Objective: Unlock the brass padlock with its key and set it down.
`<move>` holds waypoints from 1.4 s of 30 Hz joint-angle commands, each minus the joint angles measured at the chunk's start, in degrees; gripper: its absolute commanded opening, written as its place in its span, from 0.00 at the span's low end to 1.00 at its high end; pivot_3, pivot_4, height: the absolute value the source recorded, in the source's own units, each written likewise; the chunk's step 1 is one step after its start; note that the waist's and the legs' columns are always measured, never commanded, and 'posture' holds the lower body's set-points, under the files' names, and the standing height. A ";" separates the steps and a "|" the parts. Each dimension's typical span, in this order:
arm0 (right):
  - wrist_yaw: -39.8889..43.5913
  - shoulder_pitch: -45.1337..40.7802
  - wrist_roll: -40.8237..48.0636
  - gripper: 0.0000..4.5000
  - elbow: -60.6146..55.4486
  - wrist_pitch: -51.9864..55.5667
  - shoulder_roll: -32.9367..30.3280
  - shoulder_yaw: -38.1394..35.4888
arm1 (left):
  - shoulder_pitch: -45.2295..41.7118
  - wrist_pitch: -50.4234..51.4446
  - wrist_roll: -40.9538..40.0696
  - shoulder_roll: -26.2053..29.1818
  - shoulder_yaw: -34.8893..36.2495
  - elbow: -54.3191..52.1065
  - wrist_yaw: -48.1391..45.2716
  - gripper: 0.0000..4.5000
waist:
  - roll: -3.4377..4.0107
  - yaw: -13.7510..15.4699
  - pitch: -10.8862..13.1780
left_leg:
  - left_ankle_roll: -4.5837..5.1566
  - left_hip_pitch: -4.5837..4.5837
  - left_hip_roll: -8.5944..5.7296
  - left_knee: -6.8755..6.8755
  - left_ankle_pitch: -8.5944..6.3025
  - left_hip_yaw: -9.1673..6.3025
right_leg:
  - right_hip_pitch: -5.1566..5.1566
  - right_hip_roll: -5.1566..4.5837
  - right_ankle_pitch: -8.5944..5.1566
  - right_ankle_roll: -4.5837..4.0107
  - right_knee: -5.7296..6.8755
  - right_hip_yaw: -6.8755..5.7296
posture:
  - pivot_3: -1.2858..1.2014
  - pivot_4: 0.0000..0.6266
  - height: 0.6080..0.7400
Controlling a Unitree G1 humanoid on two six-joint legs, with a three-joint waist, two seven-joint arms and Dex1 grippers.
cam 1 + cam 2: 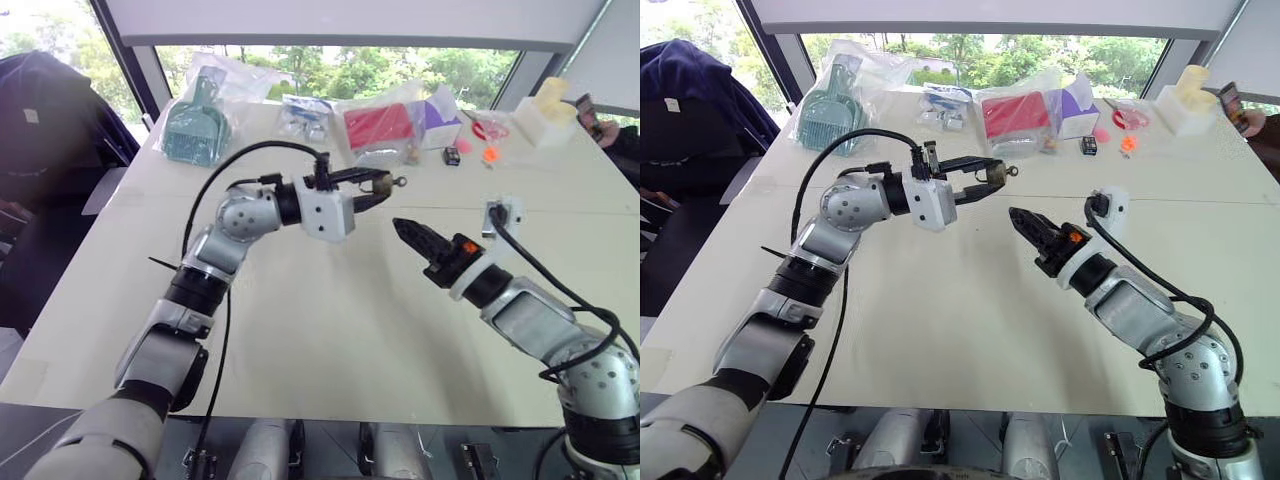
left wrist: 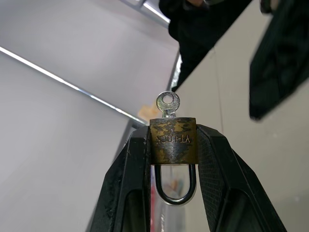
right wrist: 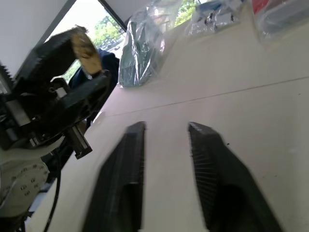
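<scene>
Brass-bodied padlock [image 2: 172, 140], tiny, thin silvery shackle, is sitting pinched between the two black fingers of the left gripper [image 1: 378, 186], held up above the cream tabletop [image 1: 330, 320], not touching it. A small silver key [image 2: 167, 104] is sticking out of the lock body's end, round bow pointing away from the fingers; the shackle loop is hanging back between the fingers toward the wrist. I can't tell whether the shackle is latched or released.

Right gripper [image 1: 1025, 224] is hovering just beside the left one, apart from it, black fingers spread with a clear gap and gripping nothing; its wrist view is showing the bare table between the fingers [image 3: 120, 179]. Nothing is standing between the two grippers.

Clutter is lying along the far edge of the table, well apart from both grippers: a teal plastic dustpan in a clear bag [image 1: 196, 125], a small bagged item with blue print [image 1: 303, 117], a red flat pack in a clear bag [image 1: 378, 125], a purple and white box [image 1: 440, 118], small orange and pink bits [image 1: 490, 153], and a cream foam block [image 1: 548, 112] at the far right corner. A white part with a black cable [image 1: 503, 212] is mounted on the right arm. A black cable [image 1: 215, 185] is looping over the left forearm.
</scene>
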 commanded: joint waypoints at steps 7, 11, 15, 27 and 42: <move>6.92 -4.69 -1.72 0.79 -0.62 2.09 -1.99 -1.75 | 0.11 -1.47 -2.65 0.45 -1.10 -1.60 -1.98 0.16 | 0.00 0.02 0.00 | 0.00 0.01 0.02 0.00 0.00 -0.02 | 0.00 -0.09 0.00 -0.01 0.00 0.00 | 0.52 0.24 0.96; 6.80 -6.17 -0.92 0.79 1.11 2.33 -0.23 -2.05 | 1.05 -1.18 -2.95 0.34 -1.35 -3.11 -1.89 0.16 | 0.00 0.04 0.00 | -0.01 0.00 0.01 0.00 0.00 -0.02 | 0.00 -0.13 0.00 -0.01 -0.01 0.00 | 0.52 0.24 0.96; 6.58 -6.84 -0.23 0.68 2.12 2.62 0.68 -2.49 | 1.56 -0.75 -3.52 0.34 -1.23 -4.33 -1.97 0.16 | 0.00 -0.01 0.00 | -0.01 0.00 0.01 0.00 0.00 -0.02 | 0.00 -0.14 0.00 -0.01 -0.01 0.00 | 0.52 0.24 0.96; 4.88 -7.79 1.68 0.01 3.26 3.16 3.65 -2.64 | 2.07 -0.53 -3.52 0.34 -1.01 -5.90 -1.09 0.16 | 0.01 -0.01 0.01 | -0.01 0.00 0.01 -0.01 0.00 -0.03 | -0.02 -0.15 0.00 -0.01 0.00 0.01 | 0.52 0.24 0.96; -8.21 -6.28 12.62 0.01 3.25 -1.22 12.93 -1.67 | -0.44 -11.66 8.11 1.21 0.07 -3.34 12.08 0.16 | 0.04 -0.03 0.02 | -0.03 0.00 0.02 -0.05 -0.01 -0.02 | -0.06 -0.17 0.04 0.06 0.01 0.02 | 0.52 0.24 0.96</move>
